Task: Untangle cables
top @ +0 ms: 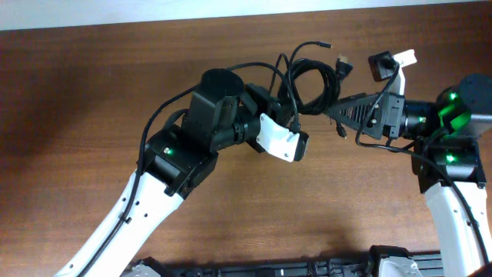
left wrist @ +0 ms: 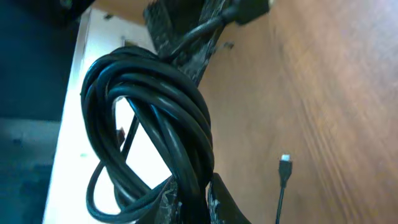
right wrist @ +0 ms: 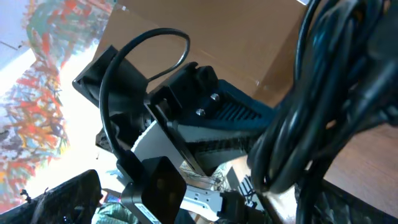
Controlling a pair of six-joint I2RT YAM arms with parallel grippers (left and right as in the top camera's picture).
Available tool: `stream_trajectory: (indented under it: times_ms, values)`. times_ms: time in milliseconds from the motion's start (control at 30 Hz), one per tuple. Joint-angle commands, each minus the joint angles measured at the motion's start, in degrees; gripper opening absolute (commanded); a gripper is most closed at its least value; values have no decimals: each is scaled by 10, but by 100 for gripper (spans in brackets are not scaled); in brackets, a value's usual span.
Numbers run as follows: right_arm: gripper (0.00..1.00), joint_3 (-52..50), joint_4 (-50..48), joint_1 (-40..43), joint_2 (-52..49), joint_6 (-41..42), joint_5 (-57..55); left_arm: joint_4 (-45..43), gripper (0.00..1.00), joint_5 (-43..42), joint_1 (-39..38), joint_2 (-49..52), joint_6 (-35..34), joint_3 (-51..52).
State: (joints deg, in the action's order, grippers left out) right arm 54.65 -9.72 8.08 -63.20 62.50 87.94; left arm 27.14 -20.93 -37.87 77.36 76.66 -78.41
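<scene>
Firmly in the left gripper (left wrist: 191,198) — coiled black cables (left wrist: 177,93).

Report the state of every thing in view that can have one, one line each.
cables: tangled in one coiled bundle, gripped by the left gripper.
left gripper: shut on the cables.
right gripper: open, at the bundle, holding nothing.
silver-tipped plug: loose, outside the coil, not gripped.
</scene>
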Motion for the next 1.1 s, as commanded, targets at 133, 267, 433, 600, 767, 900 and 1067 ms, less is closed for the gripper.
stream_trajectory:
  times_ms: [133,267,433,600,767,900,1067]
  values:
    - [98,9,-1,-6,-2,-47,-39,-19,0,95,1,-31,-30,-2]
    - [98,9,-1,-6,-2,-88,-120,-36,0,101,2,-31,-56,-2]
    - [98,9,45,-6,-2,-125,-248,-51,0,100,2,-31,-143,-2]
    - [98,9,213,-6,4,-264,-379,-54,0,96,23,-29,-225,-2]
    - [98,9,216,-6,79,-272,-338,-56,0,-189,91,-23,-79,-2]
    - [99,9,215,-6,147,-308,-282,-52,0,-288,92,1,18,-2]
    - [99,9,213,-6,162,-306,-243,-52,0,-304,92,4,41,-2]
